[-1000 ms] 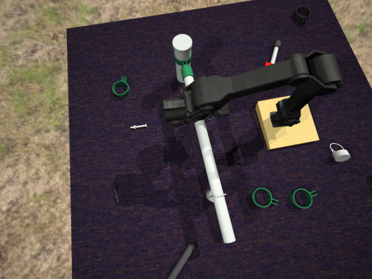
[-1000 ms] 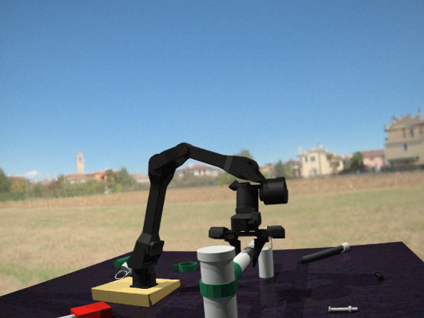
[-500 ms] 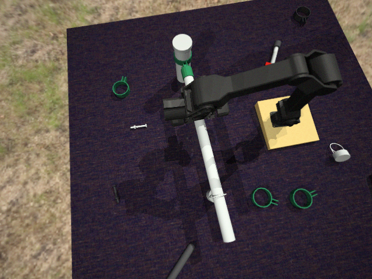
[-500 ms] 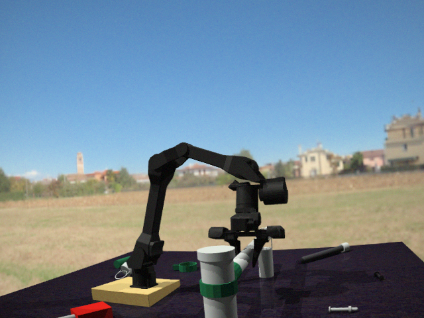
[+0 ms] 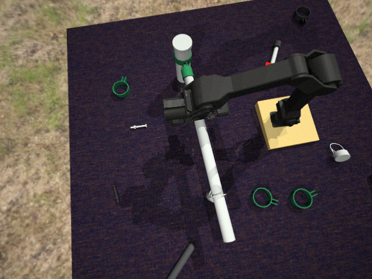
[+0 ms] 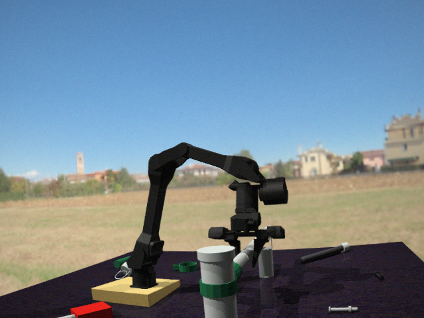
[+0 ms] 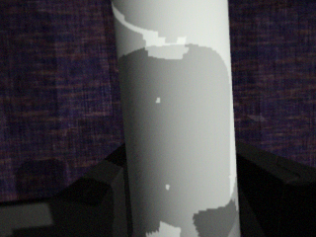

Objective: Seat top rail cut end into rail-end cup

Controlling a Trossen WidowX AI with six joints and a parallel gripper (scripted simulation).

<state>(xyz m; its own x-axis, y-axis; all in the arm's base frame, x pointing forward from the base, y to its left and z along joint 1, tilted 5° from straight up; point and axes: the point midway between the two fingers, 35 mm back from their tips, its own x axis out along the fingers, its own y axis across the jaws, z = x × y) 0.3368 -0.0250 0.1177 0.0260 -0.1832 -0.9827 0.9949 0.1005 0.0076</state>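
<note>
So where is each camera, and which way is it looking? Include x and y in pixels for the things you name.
Top: high above the table, looking down; the arm (image 5: 261, 76) reaches over the white rail (image 5: 209, 156) (image 6: 242, 259) (image 7: 178, 123).
Exterior: low, beyond the big post (image 5: 182, 43) (image 6: 218, 273), looking across the table; the whole arm (image 6: 156, 205) shows.
Wrist: by the fingers, looking down at the rail; dark fingers show at both sides.
Top and exterior share the post; all three share the rail.
</note>
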